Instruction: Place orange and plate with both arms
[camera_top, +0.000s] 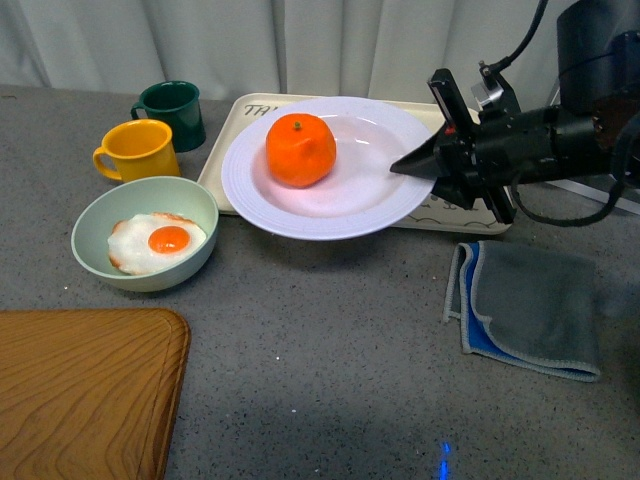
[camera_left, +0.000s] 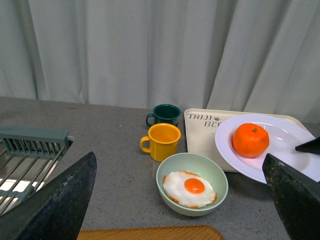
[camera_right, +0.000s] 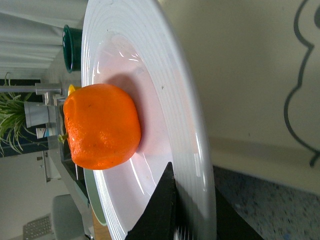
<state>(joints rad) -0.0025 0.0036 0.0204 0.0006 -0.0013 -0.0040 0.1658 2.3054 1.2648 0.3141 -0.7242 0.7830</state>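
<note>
The orange (camera_top: 300, 150) rests in the well of the white plate (camera_top: 330, 215), which hangs tilted a little above the cream tray and the table. My right gripper (camera_top: 418, 165) is shut on the plate's right rim, one finger over it and one under. Close up, the right wrist view shows the orange (camera_right: 102, 127) on the plate (camera_right: 170, 100), with the rim pinched between the fingertips (camera_right: 165, 200). My left gripper (camera_left: 180, 200) is open and empty, held back from the table; past its fingers I see the orange (camera_left: 250, 140) and plate (camera_left: 282, 135).
A cream tray (camera_top: 225, 150) lies under the plate's far side. A pale green bowl (camera_top: 150, 270) with a fried egg, a yellow mug (camera_top: 140, 150) and a dark green mug (camera_top: 175, 110) stand to the left. A wooden board (camera_top: 85, 390) lies front left, a grey-blue cloth (camera_top: 530, 305) right.
</note>
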